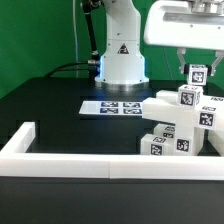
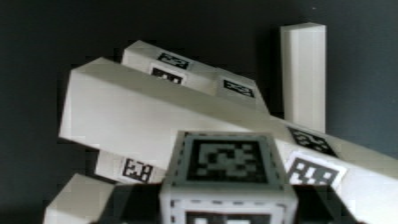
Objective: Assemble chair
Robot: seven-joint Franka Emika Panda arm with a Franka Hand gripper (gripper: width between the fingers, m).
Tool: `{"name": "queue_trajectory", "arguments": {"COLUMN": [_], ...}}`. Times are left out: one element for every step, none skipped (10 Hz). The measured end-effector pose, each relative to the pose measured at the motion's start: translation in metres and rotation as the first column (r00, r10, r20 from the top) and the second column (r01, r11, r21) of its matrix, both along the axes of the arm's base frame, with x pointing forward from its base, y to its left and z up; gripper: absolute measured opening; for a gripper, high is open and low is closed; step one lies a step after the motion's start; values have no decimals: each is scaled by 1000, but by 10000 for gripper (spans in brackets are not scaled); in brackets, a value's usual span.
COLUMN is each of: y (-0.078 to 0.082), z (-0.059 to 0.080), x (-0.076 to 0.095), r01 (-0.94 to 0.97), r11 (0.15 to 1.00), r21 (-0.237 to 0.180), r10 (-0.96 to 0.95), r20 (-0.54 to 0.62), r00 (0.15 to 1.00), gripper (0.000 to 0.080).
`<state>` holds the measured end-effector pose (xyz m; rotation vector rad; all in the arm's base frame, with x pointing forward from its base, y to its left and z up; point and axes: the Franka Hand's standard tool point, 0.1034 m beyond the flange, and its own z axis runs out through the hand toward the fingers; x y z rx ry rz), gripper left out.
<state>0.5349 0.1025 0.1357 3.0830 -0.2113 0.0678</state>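
The partly built chair (image 1: 172, 122), made of white blocky parts with black-and-white tags, stands at the exterior view's right, behind the rail. My gripper (image 1: 197, 68) hangs straight above its top and is shut on a small white cube with a tag on its face. In the wrist view the cube's tagged face (image 2: 228, 160) fills the space between my gripper's (image 2: 228, 196) dark fingers (image 2: 150, 196). Beneath it lie the chair's tagged slabs (image 2: 160, 100). Whether the cube touches the chair below is hidden.
A long low white rail (image 1: 90, 160) runs along the front and turns back at the exterior view's left (image 1: 20, 140). The marker board (image 1: 118, 106) lies flat before the robot's base (image 1: 120, 62). A narrow white bar (image 2: 302, 70) lies beyond the chair in the wrist view.
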Motion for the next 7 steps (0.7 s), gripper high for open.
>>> {"name": "queue_trajectory", "arguments": {"y": [0,1,7,9,9,8,8], "z": [0,-1,-6,-6,-5,-7,-7], "x": [0,0,0,2,4,4,4], "r01": [1,5,7,3,2,3,3], "r11": [1000,1000,1000,1000,1000,1000,1000], "r21": [0,-1,-4,-5,-5,-8,-8], "r10": [-1,-5,-7,-3,-2,-3,-3], "r20": [0,1,7,9,11,9,10], "r00": [1000,1000,1000,1000,1000,1000,1000], "gripper": [288,288,288,288,288,288,288]}}
